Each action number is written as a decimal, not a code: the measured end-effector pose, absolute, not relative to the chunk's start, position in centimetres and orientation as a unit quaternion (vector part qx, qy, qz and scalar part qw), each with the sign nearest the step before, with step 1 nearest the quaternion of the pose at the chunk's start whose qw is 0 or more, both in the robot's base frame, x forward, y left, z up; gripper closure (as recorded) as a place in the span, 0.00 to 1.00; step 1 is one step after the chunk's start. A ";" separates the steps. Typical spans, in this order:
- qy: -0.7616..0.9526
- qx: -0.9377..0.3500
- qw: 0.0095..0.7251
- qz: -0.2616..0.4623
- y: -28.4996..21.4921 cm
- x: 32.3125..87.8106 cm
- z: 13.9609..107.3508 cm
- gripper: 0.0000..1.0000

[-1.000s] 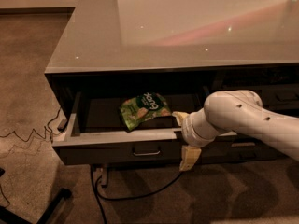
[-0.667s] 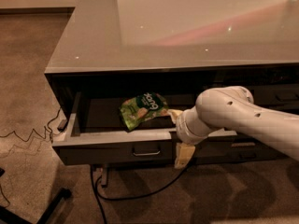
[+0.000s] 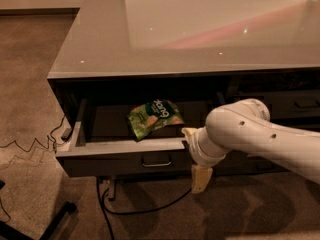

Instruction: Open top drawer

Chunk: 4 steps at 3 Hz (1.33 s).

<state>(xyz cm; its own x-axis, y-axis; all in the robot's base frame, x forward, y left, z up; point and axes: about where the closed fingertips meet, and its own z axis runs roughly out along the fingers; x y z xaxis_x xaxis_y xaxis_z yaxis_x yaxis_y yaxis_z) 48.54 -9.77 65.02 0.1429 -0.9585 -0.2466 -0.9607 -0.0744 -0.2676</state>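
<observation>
The top drawer (image 3: 125,163) is a wide dark grey drawer under the glossy grey tabletop (image 3: 200,29). It stands pulled out, and its small loop handle (image 3: 156,161) shows at the centre of the front. A green snack bag (image 3: 154,117) lies inside it. My gripper (image 3: 195,156) is at the right end of the drawer front, on the white arm (image 3: 250,139) that comes in from the right. One beige finger (image 3: 201,179) hangs below the front and the other (image 3: 189,132) shows above its top edge. The fingers are apart.
Dark drawers of the neighbouring stack (image 3: 300,104) sit to the right, behind my arm. A black cable (image 3: 145,210) runs on the carpet below the drawer. A thin wire (image 3: 30,145) lies at the left. A black stand leg (image 3: 55,219) is at the bottom left.
My arm has shifted a little to the left along the drawer front. The drawer and the bag have not visibly moved.
</observation>
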 end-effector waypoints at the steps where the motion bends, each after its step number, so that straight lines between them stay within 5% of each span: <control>1: 0.658 -0.735 0.162 0.008 -10.6 46.5 63.8 0.02; 4: 0.677 -0.724 0.131 0.010 -13.0 43.5 63.2 0.67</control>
<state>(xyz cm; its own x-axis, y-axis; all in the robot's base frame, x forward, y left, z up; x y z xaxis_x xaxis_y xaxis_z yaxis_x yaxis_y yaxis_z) 43.54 -13.04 63.23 0.0827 -0.9780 -0.1916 -0.9830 -0.0484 -0.1769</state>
